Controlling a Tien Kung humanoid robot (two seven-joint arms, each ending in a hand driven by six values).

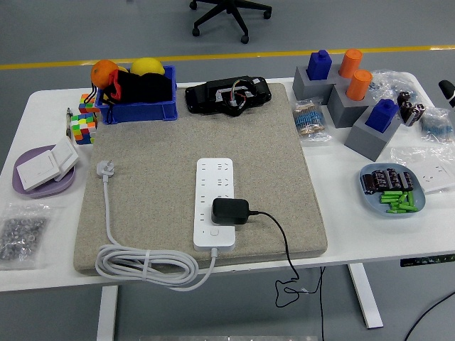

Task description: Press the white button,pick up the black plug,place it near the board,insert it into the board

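A white power strip [215, 202] lies lengthwise in the middle of a beige mat [156, 192]. The black plug [230, 211] sits on the strip's lower sockets, and its black cable [283, 245] runs right and hangs over the table's near edge. The strip's small white button [214, 231] is at its near end. Its white cord lies coiled [146, 266] at the mat's front left and ends in a white plug [105, 168]. Of my right hand [448, 88] only a black tip shows at the right edge, far from the strip. My left arm is out of view.
A blue bin [135, 92] with fruit and a black device [227, 94] stand at the back. Grey blocks with blue and orange pegs [348, 92] stand at back right, a blue plate [392, 190] of batteries at right. A purple plate [43, 174] with white switches is at left.
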